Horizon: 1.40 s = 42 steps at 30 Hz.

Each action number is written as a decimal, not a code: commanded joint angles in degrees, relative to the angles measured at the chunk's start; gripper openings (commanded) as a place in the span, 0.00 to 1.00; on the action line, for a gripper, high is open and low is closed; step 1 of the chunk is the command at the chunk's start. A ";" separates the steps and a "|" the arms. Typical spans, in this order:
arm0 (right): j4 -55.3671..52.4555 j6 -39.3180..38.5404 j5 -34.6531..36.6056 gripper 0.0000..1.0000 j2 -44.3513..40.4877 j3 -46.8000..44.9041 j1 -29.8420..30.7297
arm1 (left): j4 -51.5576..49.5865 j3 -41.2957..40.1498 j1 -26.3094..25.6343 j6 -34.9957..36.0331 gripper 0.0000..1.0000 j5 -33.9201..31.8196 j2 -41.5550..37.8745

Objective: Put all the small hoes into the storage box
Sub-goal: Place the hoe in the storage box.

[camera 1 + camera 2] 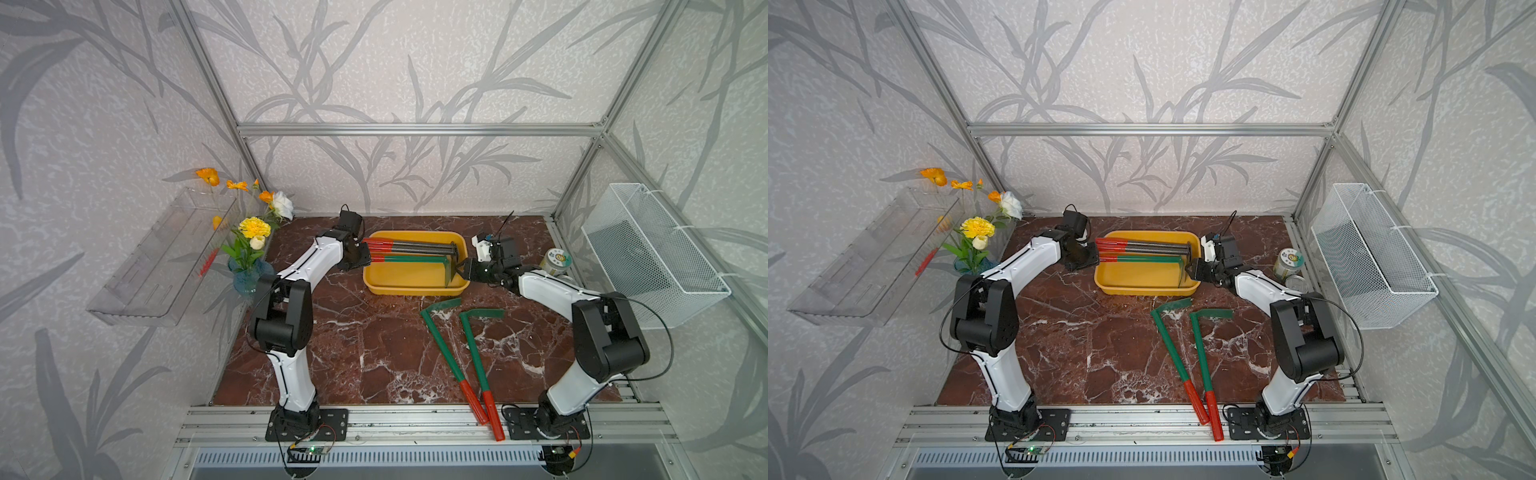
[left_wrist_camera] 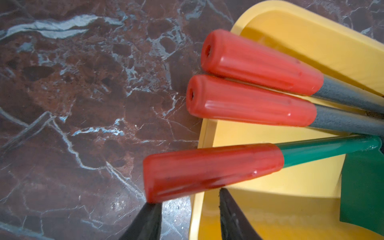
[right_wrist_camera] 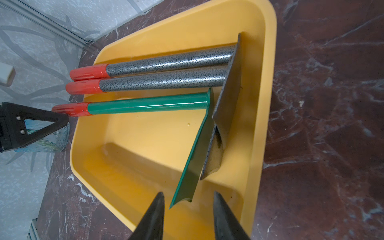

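The yellow storage box stands at the back middle of the marble table. A small hoe with a green shaft and red grip lies inside it, beside two grey-shafted hoes. All three red grips stick out over the box's left rim. My left gripper is open at the end of the green hoe's grip, which crosses just past the fingertips. My right gripper is open over the box's right end, with the green blade's tip in the gap, untouched.
Two longer green hoes lie on the table in front of the box, their red grips over the front rail. A jar stands behind the right arm. A flower vase, a clear trough and a wire basket line the sides.
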 commanded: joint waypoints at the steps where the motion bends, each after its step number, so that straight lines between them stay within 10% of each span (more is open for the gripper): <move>1: -0.49 -0.58 0.79 0.40 -0.53 0.17 0.14 | 0.40 3.17 0.28 2.10 0.44 2.14 0.67; 12: -0.46 -0.35 0.75 0.39 -0.23 0.34 0.40 | -1.49 5.21 -0.20 4.93 0.43 4.80 1.17; 23: -1.16 -0.71 1.54 0.40 -1.55 0.10 -0.04 | -7.21 2.98 2.62 6.62 0.44 -7.09 -6.25; 42: -1.14 -0.68 1.44 0.40 -1.83 0.30 -0.04 | -7.45 9.07 3.67 11.45 0.44 5.11 3.12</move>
